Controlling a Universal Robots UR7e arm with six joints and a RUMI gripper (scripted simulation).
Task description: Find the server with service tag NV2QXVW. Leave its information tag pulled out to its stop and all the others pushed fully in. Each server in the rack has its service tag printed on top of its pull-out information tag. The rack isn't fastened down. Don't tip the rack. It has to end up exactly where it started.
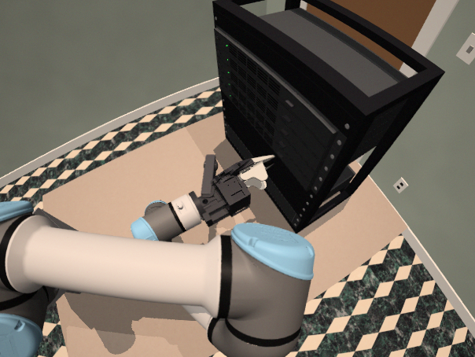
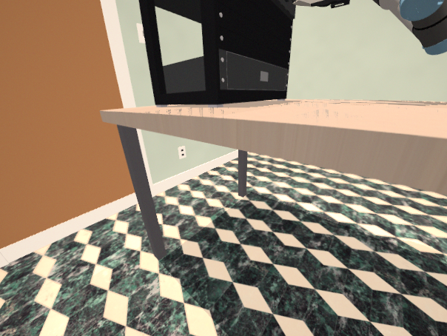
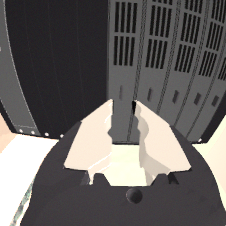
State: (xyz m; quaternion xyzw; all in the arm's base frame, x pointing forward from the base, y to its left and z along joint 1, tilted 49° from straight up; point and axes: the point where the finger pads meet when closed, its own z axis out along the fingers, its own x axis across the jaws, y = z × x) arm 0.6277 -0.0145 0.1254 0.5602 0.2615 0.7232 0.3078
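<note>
We see five servers (image 1: 252, 75) (image 3: 125, 75) stacked in the black rack (image 1: 291, 53) (image 2: 212, 48) (image 3: 205, 135), with small green lights at one end of their fronts. Each face carries a small tab (image 1: 289, 103) (image 3: 121, 92), and we cannot read any service tag, so we cannot tell which server is NV2QXVW. Beside the servers, we have a plain dark panel section (image 3: 60, 70) across the rack front.

The rack stands upright on the tabletop (image 1: 138, 165) (image 2: 259, 129). Our gripper (image 1: 271, 163) (image 2: 314, 3) (image 3: 122, 101) is at the lower front of the rack, its two pale fingers slightly parted with nothing between them. In the wrist view the fingertips overlap the end server's face below its tab; we cannot tell whether they touch it.

Our arm (image 1: 118, 263) (image 2: 429, 22) reaches over the tabletop. Beyond are the checkered floor (image 1: 354, 307) (image 2: 259, 255) and a wall outlet (image 1: 400, 185) (image 2: 181, 152).
</note>
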